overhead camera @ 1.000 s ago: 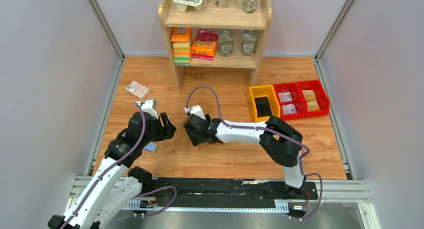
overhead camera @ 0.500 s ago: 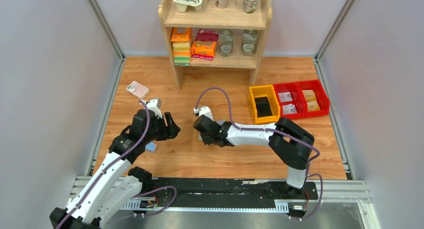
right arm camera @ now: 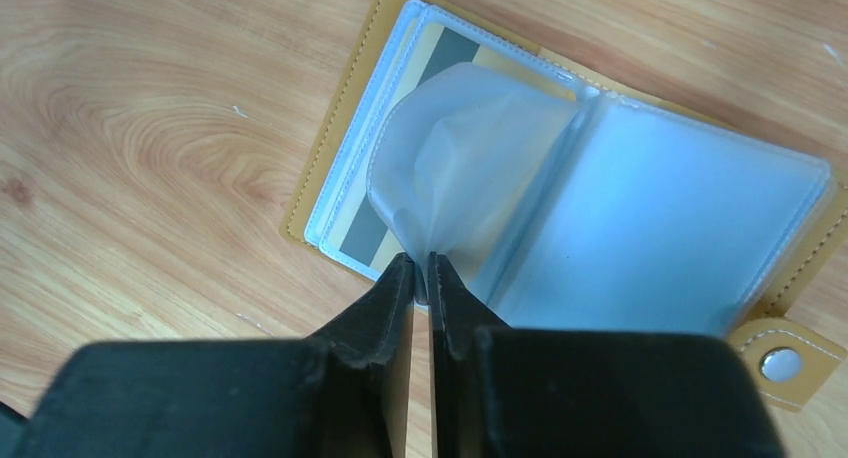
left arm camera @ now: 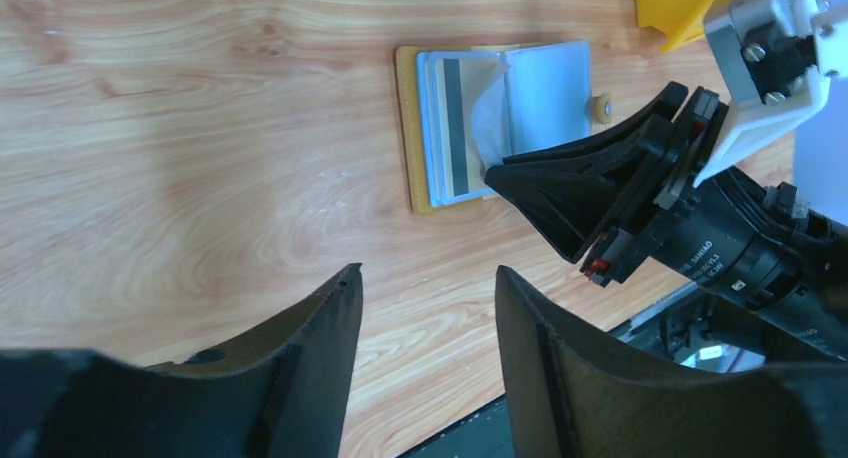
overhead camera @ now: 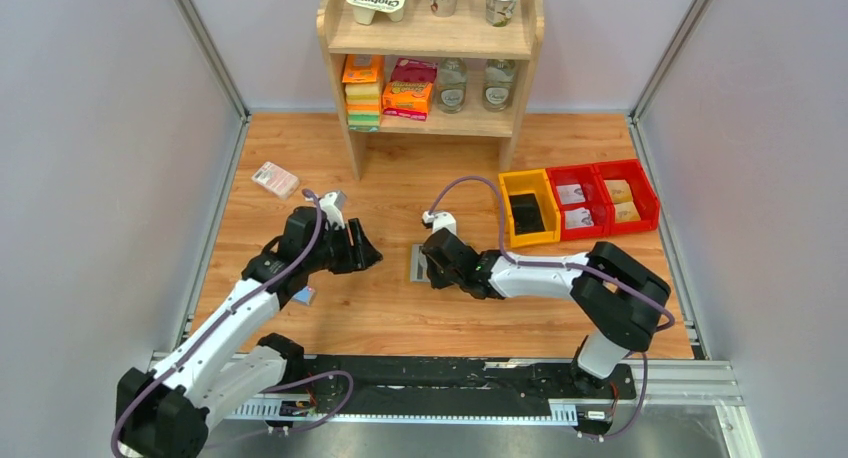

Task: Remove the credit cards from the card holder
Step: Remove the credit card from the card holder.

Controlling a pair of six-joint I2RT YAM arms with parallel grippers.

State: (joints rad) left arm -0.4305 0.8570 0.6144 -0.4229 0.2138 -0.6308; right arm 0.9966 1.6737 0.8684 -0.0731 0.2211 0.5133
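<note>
The tan card holder (overhead camera: 417,263) lies open on the wooden table, its clear sleeves facing up. One card (right arm camera: 366,236) with a dark stripe shows inside the left sleeve and appears again as a striped card (left arm camera: 452,128) in the left wrist view. My right gripper (right arm camera: 421,263) is shut on the edge of one clear sleeve (right arm camera: 455,148), which curls up from the holder (right arm camera: 335,118). My left gripper (left arm camera: 425,273) is open with nothing between its fingers, hovering left of the holder (left arm camera: 405,128) and pointing at it. From above, the left gripper (overhead camera: 368,255) and right gripper (overhead camera: 432,268) face each other.
A blue item (overhead camera: 303,296) lies under the left arm and a pink-white packet (overhead camera: 274,178) at the far left. A wooden shelf (overhead camera: 430,123) with goods stands at the back. A yellow bin (overhead camera: 527,210) and red bins (overhead camera: 600,198) sit right of the holder.
The right gripper shifted right and closed on a clear sleeve of the holder. The left arm moved right towards the holder, and its jaws narrowed a little.
</note>
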